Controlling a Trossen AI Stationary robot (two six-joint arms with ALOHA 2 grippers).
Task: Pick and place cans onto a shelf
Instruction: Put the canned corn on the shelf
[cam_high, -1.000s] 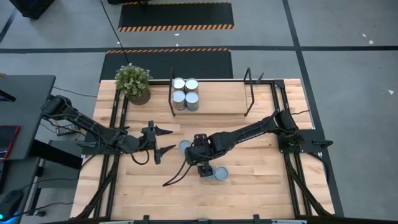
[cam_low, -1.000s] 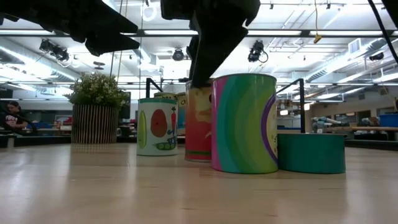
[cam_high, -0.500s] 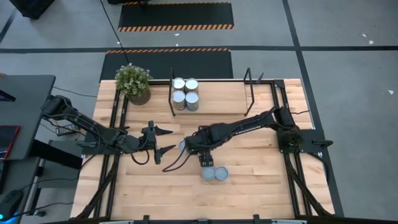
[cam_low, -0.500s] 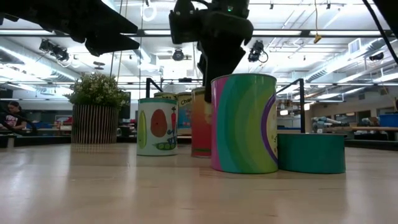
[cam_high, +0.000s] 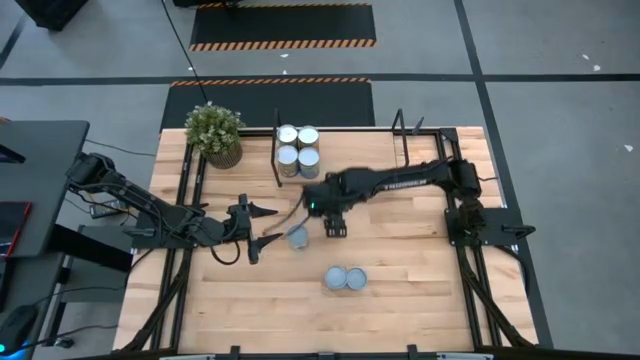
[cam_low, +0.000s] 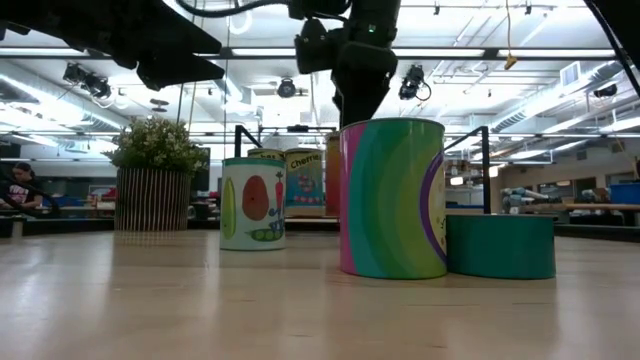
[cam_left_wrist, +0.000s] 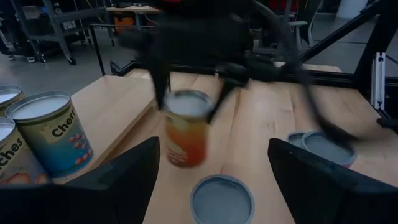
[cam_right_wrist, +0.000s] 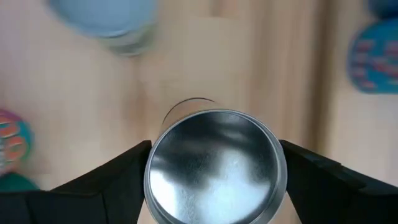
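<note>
Wood-coloured and set in thin black end frames, the shelf (cam_high: 340, 160) is the landmark here, standing along the far side of the counter (cam_high: 420, 290). Just outside its left end sits the potted plant (cam_high: 214, 133). Out in front of that same end, the left claw (cam_high: 262, 226) waits with its fingers spread apart and nothing between them. A loose can (cam_high: 297, 237) with a pale blue-grey top stands just beyond it, in front of the shelf's left part. On the shelf's left end four cans (cam_high: 298, 150) stand upright in a tight block.

The relation that counts is this: the right claw (cam_high: 333, 226), clamped on an orange can (cam_left_wrist: 185, 127), hangs just in front of the shelf, slightly right of that block. The can's long axis is upright, its metal end facing the wrist camera. The shelf thus lies straight ahead of the claw, away from the counter's near edge, with bare surface beside the block. I judge the right arm the nearer one for the placing. Two more cans (cam_high: 345, 278) stand touching, well out in front of the shelf's middle.
</note>
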